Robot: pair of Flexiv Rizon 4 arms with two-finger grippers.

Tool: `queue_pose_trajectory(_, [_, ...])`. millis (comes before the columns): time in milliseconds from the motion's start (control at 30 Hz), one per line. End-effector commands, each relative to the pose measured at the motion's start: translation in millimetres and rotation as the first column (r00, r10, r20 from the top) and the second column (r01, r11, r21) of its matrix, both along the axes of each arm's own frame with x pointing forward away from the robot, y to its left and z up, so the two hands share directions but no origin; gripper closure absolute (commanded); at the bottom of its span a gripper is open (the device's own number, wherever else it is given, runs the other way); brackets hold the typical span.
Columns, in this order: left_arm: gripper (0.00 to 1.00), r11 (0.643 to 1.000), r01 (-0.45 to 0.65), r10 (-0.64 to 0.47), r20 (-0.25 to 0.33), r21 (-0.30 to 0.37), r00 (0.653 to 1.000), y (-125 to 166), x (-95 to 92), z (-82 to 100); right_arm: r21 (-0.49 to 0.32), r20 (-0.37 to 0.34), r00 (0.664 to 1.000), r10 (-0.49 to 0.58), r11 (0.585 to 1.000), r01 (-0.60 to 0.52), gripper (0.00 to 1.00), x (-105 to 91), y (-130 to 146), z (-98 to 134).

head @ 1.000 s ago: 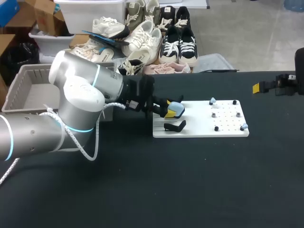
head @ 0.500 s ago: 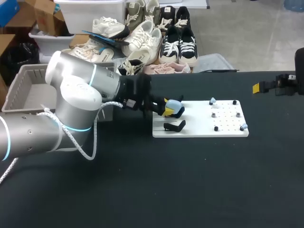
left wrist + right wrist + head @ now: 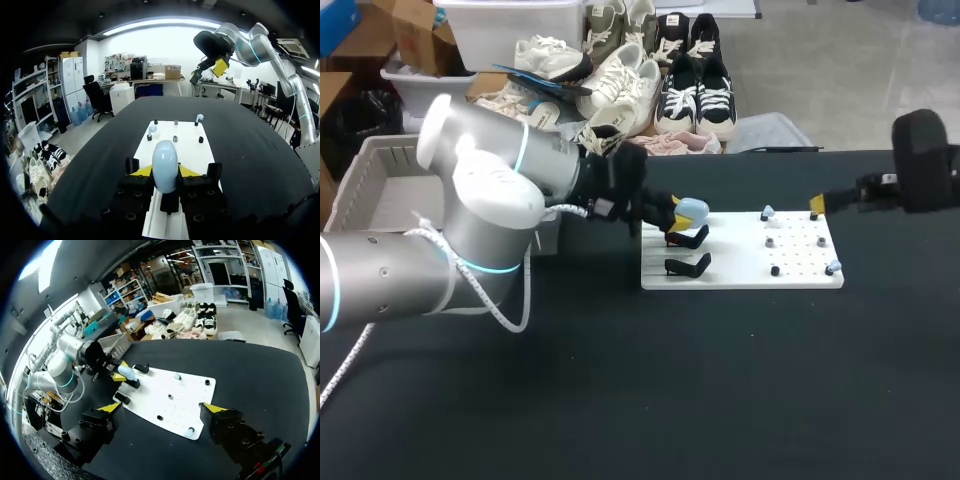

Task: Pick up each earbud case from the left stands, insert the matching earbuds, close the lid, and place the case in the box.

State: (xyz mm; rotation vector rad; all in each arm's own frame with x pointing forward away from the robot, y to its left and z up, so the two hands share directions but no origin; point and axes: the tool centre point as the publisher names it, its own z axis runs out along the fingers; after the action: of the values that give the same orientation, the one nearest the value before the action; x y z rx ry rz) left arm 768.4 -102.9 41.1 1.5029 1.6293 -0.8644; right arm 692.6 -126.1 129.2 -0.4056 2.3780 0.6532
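A pale blue earbud case [image 3: 692,210] hangs just above the middle of three black stands [image 3: 690,239] on the white board [image 3: 740,272]. My left gripper [image 3: 676,216] is shut on it. From the left wrist, the case [image 3: 165,164] stands upright between the yellow tips of this gripper [image 3: 165,171]. Two pale earbuds [image 3: 767,212] [image 3: 833,266] sit on pegs at the board's right end. My right gripper [image 3: 817,203] hovers at the board's far right corner, open and holding nothing. Ahead of the right gripper [image 3: 161,410] in its own view lie the board [image 3: 170,392] and the held case [image 3: 128,373].
A grey basket [image 3: 360,170] stands at the table's far left, behind my left arm. The lowest stand [image 3: 688,266] is bare. Several small black pegs [image 3: 776,270] stick up from the board's right half.
My left gripper has lifted the case up off the middle stand and slightly back. My right arm has swung in from the right edge toward the board's far right corner.
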Motion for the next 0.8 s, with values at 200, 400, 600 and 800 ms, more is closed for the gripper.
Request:
queue_pose_trajectory(200, [1.00,1.000,-0.011,0.010,0.030,0.014,1.000,-13,6.4,16.1,0.055,-0.015,0.992,0.124,0.991,-0.123,0.00,13.8,50,-20])
queue_pose_trajectory(400, [1.00,1.000,0.015,-0.016,0.064,0.010,0.998,-25,5.3,31.1,0.050,-0.043,0.983,0.180,0.983,-0.178,0.00,15.1,76,-28])
queue_pose_trajectory(600, [1.00,0.999,0.039,-0.039,0.084,0.002,0.996,-32,-0.1,39.8,0.054,-0.052,0.978,0.201,0.979,-0.198,0.00,18.0,88,-33])
queue_pose_trajectory(800, [1.00,0.998,0.060,-0.059,0.095,-0.006,0.994,-37,-11.4,45.1,0.055,-0.054,0.976,0.210,0.977,-0.207,0.00,20.9,93,-34])
